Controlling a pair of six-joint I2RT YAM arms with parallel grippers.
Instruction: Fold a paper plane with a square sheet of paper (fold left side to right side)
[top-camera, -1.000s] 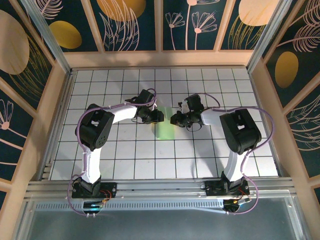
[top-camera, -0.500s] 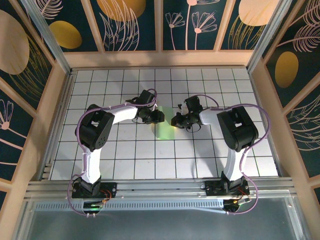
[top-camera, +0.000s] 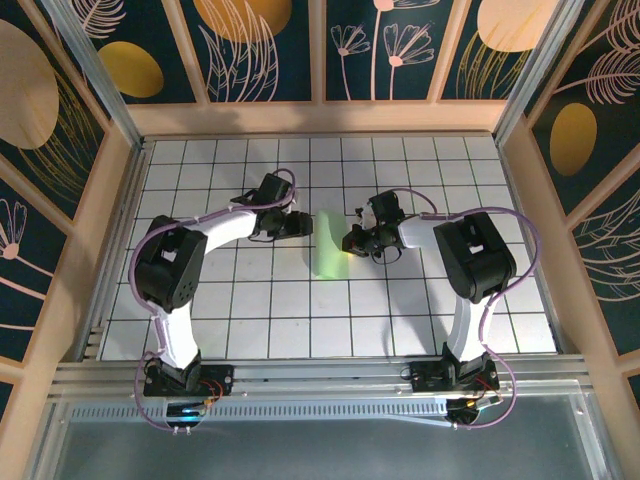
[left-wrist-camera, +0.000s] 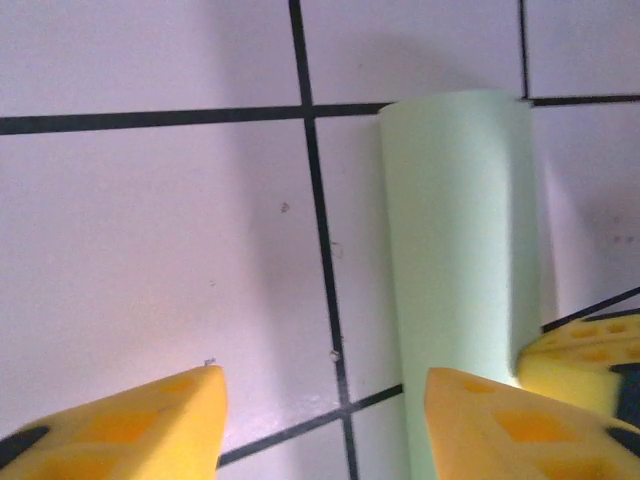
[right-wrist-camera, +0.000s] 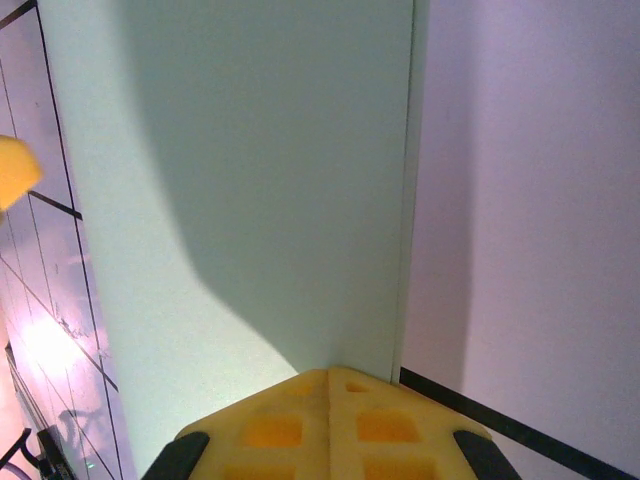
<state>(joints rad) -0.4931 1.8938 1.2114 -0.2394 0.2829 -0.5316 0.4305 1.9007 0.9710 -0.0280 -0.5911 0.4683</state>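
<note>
The square sheet of paper (top-camera: 328, 245) lies folded over in the middle of the tabletop (top-camera: 250, 310), its left side puffy and round, so the tightly clenched right end effector (top-camera: 351, 243) should pin the edges while the left end effector (top-camera: 303, 222), its fingers apart and holding nothing, slowly presses that bend flat.

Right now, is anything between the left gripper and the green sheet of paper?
Nothing visible does. The left gripper hangs open beside the folded square sheet of paper, with just bare white tiles in the gap. The right gripper is shut at the sheet's opposite edge, out of the way.
</note>
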